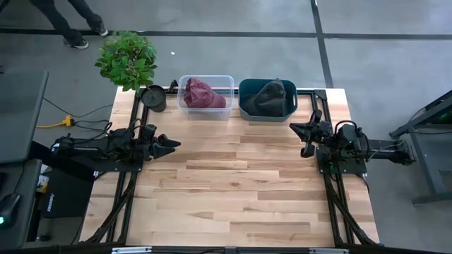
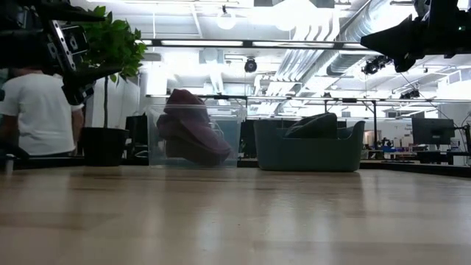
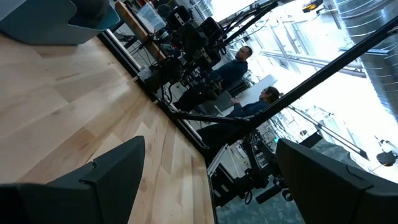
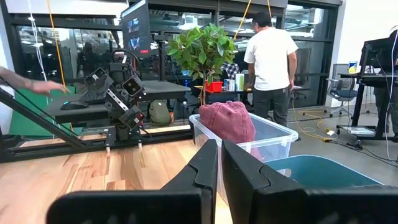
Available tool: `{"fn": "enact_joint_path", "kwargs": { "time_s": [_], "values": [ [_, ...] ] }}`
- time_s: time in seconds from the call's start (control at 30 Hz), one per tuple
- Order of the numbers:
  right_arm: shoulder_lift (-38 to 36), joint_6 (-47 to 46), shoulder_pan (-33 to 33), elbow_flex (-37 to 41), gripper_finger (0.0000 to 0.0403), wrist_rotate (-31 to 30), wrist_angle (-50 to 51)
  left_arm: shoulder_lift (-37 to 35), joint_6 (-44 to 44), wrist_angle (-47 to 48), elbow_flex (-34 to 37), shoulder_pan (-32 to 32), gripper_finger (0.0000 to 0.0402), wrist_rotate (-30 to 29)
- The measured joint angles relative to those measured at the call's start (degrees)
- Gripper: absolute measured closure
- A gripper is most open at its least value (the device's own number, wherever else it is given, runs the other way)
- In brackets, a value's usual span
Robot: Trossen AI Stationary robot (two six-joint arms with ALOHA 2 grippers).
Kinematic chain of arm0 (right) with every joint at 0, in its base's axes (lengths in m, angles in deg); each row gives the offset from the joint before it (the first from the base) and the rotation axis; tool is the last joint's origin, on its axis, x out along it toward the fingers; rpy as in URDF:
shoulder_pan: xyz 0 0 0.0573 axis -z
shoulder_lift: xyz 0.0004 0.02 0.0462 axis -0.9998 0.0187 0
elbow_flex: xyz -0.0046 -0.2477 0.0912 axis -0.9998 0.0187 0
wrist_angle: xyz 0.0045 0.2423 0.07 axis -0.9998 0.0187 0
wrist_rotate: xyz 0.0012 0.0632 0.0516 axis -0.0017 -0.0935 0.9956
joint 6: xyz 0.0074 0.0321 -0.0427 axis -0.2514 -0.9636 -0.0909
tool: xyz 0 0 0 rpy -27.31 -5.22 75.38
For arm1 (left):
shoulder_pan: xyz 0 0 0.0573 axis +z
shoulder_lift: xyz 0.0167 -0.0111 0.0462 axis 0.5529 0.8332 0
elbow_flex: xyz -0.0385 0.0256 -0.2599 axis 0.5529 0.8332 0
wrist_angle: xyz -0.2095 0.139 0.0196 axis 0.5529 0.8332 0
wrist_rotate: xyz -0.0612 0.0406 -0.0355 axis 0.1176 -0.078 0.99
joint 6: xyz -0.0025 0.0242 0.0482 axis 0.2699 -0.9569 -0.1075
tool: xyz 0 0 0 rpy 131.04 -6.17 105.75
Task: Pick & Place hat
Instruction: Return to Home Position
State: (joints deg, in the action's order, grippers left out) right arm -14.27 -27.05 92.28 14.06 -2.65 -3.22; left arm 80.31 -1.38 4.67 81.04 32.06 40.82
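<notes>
The red cap [image 1: 203, 93] is a crumpled, dark maroon mound of soft cloth that fills the transparent bin [image 1: 185, 83]. Just beside that bin on its right, the blue bin [image 1: 244, 106] holds a slumped black cap [image 1: 270, 95]. The left gripper [image 1: 173, 144] hangs empty in front of the transparent bin and to its left, fingers spread wide. The right gripper [image 4: 220, 149] waits beyond the blue bin's near corner, fingers pressed almost together around nothing.

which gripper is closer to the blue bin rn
Right. The right gripper hangs close by a front corner of the blue bin; the left gripper is farther off, out past the transparent bin.
</notes>
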Motion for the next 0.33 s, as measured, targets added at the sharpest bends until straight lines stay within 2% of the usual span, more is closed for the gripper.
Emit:
{"fn": "enact_joint_path", "kwargs": {
  "time_s": [0.33],
  "values": [
    [0.0, 0.0, -0.02, 0.0, 0.0386, 0.0, 0.0, 0.0, -0.01, 0.0, 0.0, 0.01, 0.0062, 0.0]
  ]
}}
